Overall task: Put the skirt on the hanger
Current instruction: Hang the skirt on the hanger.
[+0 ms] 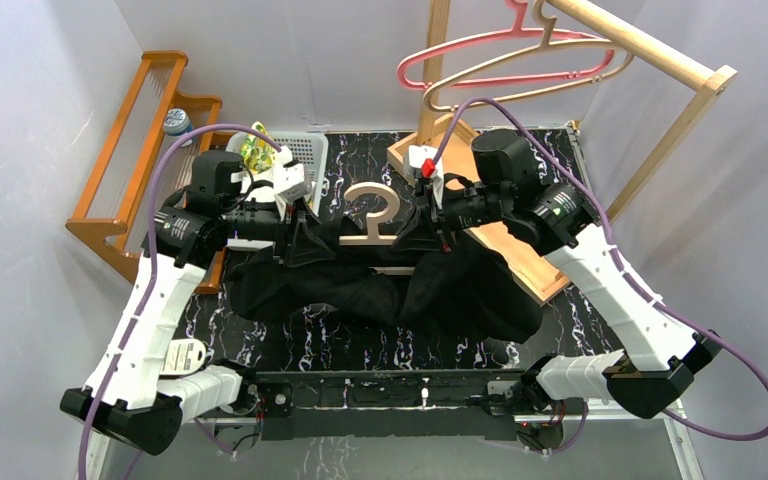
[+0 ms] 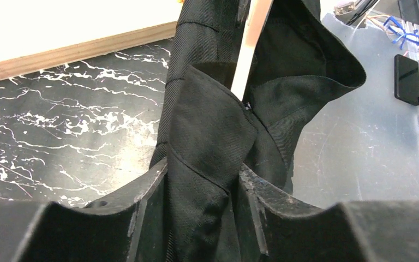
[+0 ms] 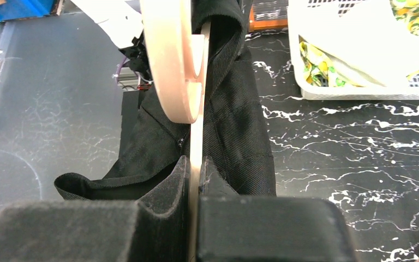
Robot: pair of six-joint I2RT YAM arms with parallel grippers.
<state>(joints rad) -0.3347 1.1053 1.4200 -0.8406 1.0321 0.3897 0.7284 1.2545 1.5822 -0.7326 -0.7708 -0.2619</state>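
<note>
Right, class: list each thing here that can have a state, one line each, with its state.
Skirt: bunched, draped over the hanger.
Hanger: gripped, hook showing, ends covered by skirt.
Left end effector: closed on skirt fabric.
Right end effector: shut on the hanger.
Basket: holding yellow patterned cloth.

Both ends of the wooden hanger (image 1: 370, 238) beneath the black skirt (image 1: 390, 295); rack (image 1: 650, 45) top beyond the upper edge.

From the hanger (image 1: 375, 215), bare counter (image 1: 355, 155) is left at 12 o'clock; passage is blocked at 10 by a white basket (image 1: 305, 150), at 2 by a wooden stand (image 1: 525, 265), at 6 by the skirt (image 1: 360, 290).
</note>
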